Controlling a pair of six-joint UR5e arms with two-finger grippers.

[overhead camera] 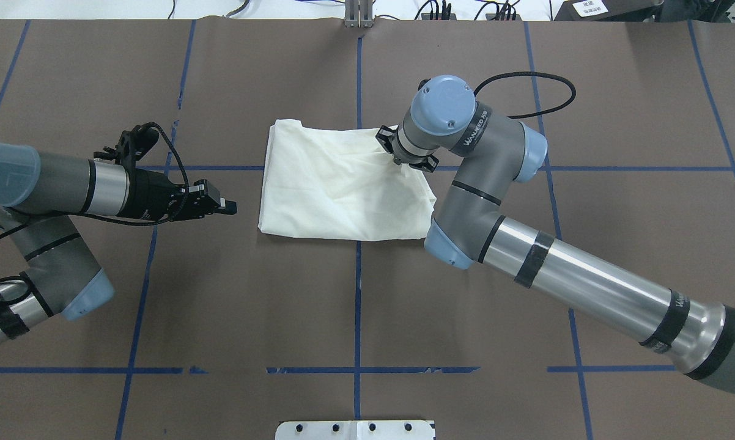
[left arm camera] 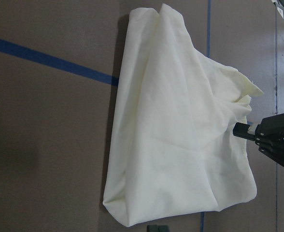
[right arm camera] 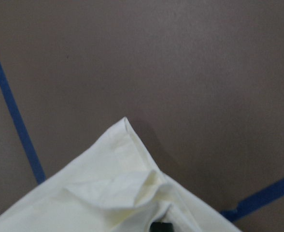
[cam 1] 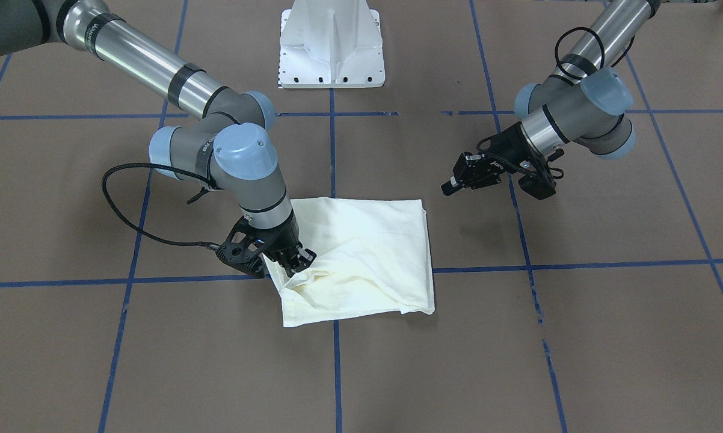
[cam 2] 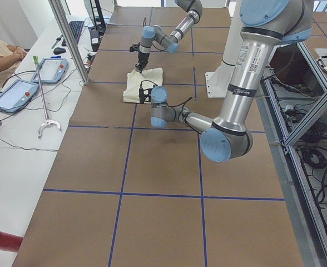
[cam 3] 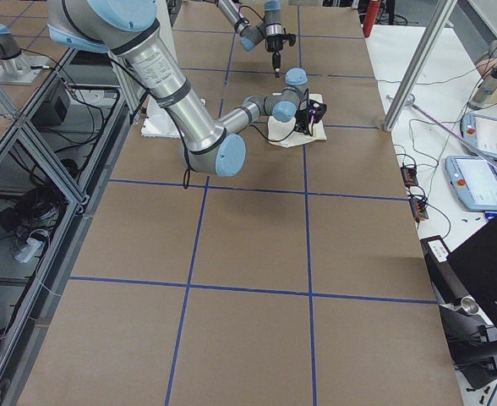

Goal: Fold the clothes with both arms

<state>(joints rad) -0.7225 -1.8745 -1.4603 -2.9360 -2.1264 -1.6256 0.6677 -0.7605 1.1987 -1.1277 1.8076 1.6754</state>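
Shirt: the shirt (overhead camera: 337, 189) is folded to a rough rectangle, plain cream side up. It lies flat on the surface (overhead camera: 221, 293) across blue tape lines (overhead camera: 358, 275).
Right gripper: my right gripper (cam 1: 298, 261) is at the shirt's far right corner, its fingers pinched on a bunched fold of cloth.
Left gripper: my left gripper (overhead camera: 228, 208) hangs just beside the shirt's left edge, not touching it. Its fingers are together and it holds nothing.

Lighting: bright, even, from overhead; shadows soft.
Diffuse shadow on table (cam 1: 488, 231) beneath left gripper (cam 1: 449, 188); darker shadow under T-shirt (right arm camera: 98, 193) edge beside right gripper (cam 1: 298, 262); right-wrist view soft, fold nearest that claw blurred.
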